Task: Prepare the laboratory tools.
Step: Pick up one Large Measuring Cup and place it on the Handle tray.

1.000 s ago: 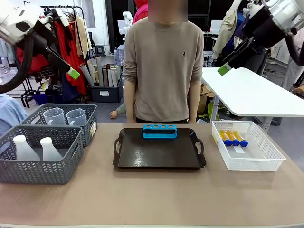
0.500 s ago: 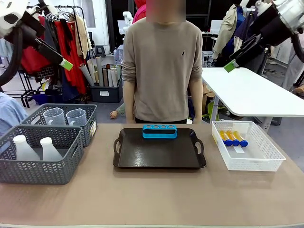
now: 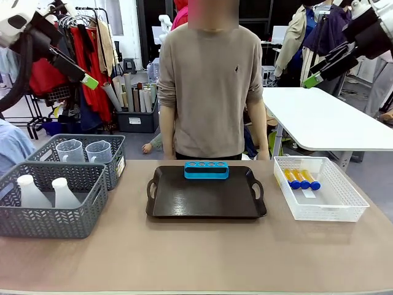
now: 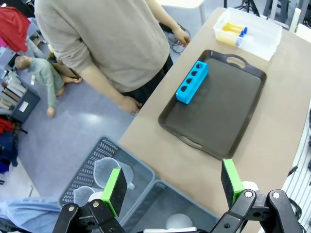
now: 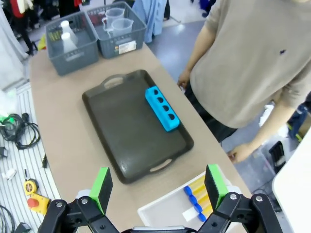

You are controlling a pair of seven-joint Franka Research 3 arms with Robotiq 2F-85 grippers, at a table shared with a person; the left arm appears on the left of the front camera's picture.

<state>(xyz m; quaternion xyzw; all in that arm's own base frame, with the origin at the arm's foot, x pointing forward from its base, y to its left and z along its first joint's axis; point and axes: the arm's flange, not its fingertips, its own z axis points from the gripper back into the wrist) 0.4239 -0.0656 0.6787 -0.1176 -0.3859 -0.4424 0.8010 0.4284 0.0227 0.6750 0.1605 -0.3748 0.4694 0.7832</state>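
So the tray (image 3: 202,200) sat in the middle of the tabletop (image 3: 202,258), with the rack (image 3: 206,170) on it along its far edge; off to the tray's right, a bit apart, was the right basket (image 3: 334,215), with the tubes (image 3: 301,179) lying in its far left part; on the left, the near basket (image 3: 49,215) held two flasks (image 3: 61,192); just behind it, the far basket (image 3: 80,137) held two beakers (image 3: 98,152); a person (image 3: 209,80) stood behind the tabletop, straight past the tray.

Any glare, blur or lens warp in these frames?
Front view: even light, sharp, soft sheen on the tray. Left wrist view: sharp, tray looks matte, no glare. Right wrist view: wide-angle stretch toward the edges, tubes crisp.
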